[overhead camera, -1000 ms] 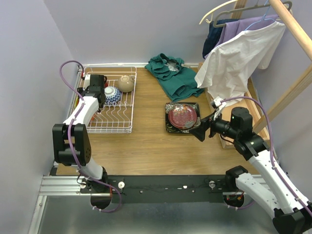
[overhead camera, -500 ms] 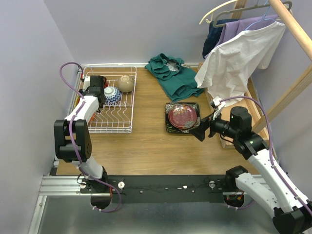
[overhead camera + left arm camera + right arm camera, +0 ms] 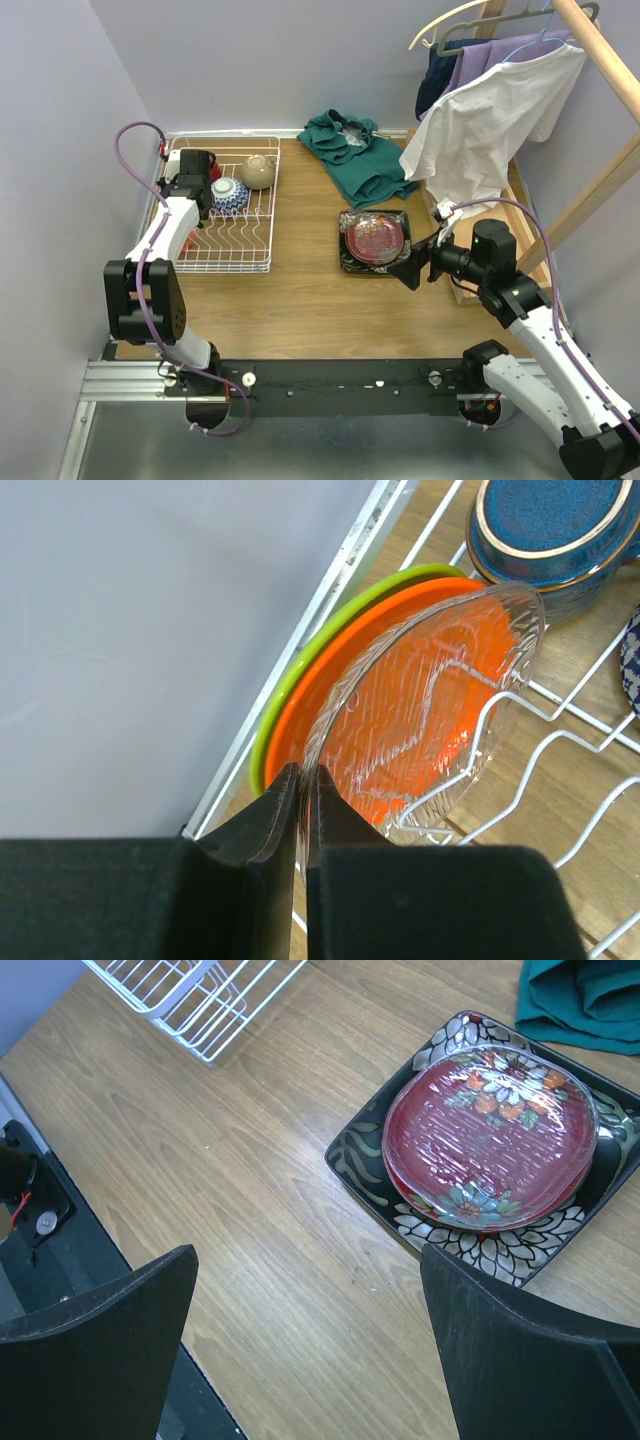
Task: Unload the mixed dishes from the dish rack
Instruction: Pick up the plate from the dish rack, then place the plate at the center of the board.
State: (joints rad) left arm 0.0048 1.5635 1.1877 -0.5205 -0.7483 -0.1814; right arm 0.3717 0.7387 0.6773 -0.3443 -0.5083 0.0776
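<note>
The left hand (image 3: 300, 780) is clenched on the near rim of a clear glass plate (image 3: 430, 710), the rim being pinched between nearly closed fingers. The plate is held standing on edge among the tines along the left side of the dish rack (image 3: 228, 268), and its face is laid against an orange plate (image 3: 310, 695), with a lime-green plate (image 3: 262, 755) behind that. From the hand the disc runs away and slightly rightward, towards the dark-blue mug (image 3: 555, 530). A lift along the plate's own plane, up out of the tines, is therefore judged to be called for.

Little room is left on the rack's outer side, where the grey wall is close. The right hand (image 3: 310, 1330) is spread wide and empty above the wooden table (image 3: 300, 300), well apart from the rack, near the black square plate (image 3: 480, 1250) on which a red plate (image 3: 490, 1135) is already set.
</note>
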